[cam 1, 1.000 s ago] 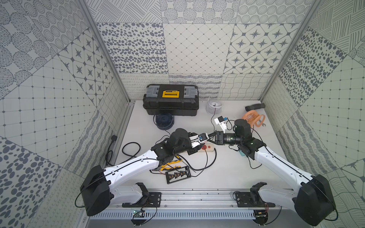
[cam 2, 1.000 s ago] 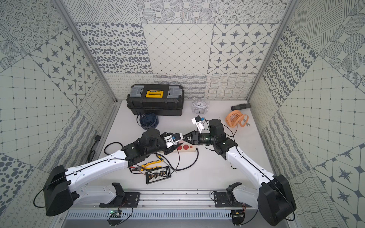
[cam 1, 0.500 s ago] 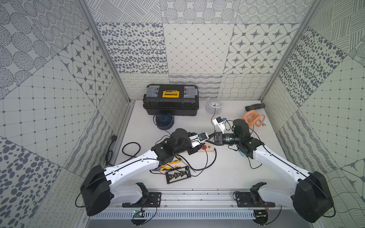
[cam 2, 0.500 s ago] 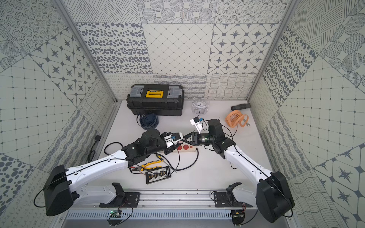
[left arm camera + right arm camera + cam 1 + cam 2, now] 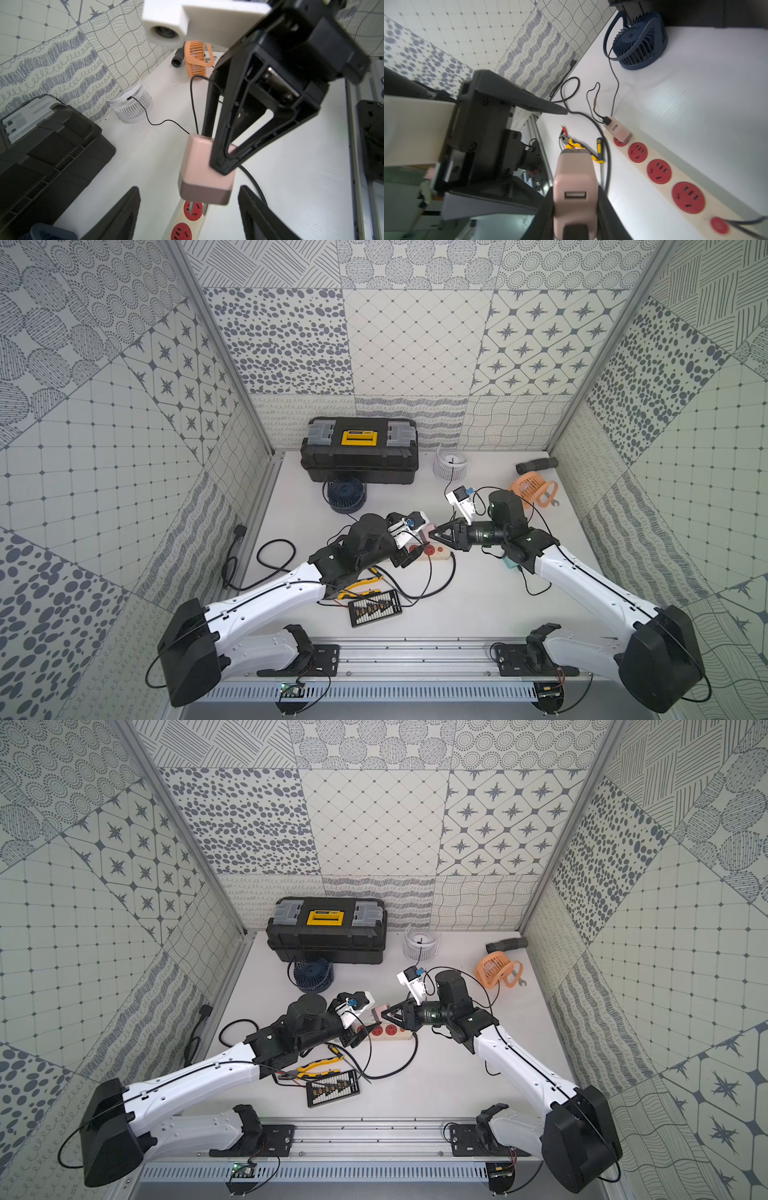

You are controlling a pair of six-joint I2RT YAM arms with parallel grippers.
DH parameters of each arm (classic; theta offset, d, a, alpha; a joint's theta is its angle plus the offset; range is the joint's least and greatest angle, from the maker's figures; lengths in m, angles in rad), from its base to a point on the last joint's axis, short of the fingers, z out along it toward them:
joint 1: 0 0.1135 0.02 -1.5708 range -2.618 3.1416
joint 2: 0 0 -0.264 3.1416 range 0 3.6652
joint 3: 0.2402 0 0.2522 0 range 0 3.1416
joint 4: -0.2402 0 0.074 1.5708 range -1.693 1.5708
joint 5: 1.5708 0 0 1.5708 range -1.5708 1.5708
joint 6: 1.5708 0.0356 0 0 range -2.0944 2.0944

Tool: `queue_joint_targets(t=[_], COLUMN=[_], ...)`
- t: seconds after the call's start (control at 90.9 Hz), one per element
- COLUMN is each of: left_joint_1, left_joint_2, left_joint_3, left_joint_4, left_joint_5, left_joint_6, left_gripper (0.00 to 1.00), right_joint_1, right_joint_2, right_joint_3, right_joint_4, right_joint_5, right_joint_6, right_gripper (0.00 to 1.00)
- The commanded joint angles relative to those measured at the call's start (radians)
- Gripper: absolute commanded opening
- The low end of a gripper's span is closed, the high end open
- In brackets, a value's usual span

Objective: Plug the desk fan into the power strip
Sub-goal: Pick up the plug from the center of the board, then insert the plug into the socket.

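No legible text (toolbox label (image 5: 359, 438) blurred)

The power strip (image 5: 673, 184) is smooth cream plastic, not shiny, with red plastic sockets. The pink plug (image 5: 574, 176) is smooth plastic with a soft shine. The thick black cord (image 5: 252, 182) looks like smooth rubber. The table (image 5: 291, 166) is white and smooth, with fine lines and a dull shine. The toolbox (image 5: 52, 145) at the far left is black plastic, matt and a bit rough. The white fan (image 5: 133, 108), blue fan (image 5: 639, 45) and orange fan (image 5: 196, 60) are ribbed plastic. The near rail (image 5: 415, 655) is bare grey metal.
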Motion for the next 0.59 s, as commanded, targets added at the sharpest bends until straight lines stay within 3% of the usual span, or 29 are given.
queue_joint_targets(t=[0.0, 0.176, 0.352, 0.583], left_joint_1=[0.094, 0.273, 0.422, 0.523], left_joint_2=[-0.079, -0.106, -0.095, -0.024], left_joint_3=[-0.064, -0.141, -0.253, -0.339], left_joint_4=[-0.093, -0.187, -0.106, -0.006], left_joint_5=[0.013, 0.187, 0.366, 0.443], left_joint_6=[-0.386, -0.521, -0.632, -0.666], left_gripper=[0.78, 0.76, 0.72, 0.69], right_joint_1=[0.012, 0.109, 0.178, 0.254], right_joint_2=[0.007, 0.081, 0.223, 0.458], right_joint_3=[0.074, 0.183, 0.319, 0.520], right_joint_4=[-0.100, -0.247, -0.382, -0.569], right_joint_5=[0.155, 0.369, 0.437, 0.523], right_joint_6=[-0.300, -0.548, -0.691, -0.826], right_gripper=[0.13, 0.12, 0.12, 0.15])
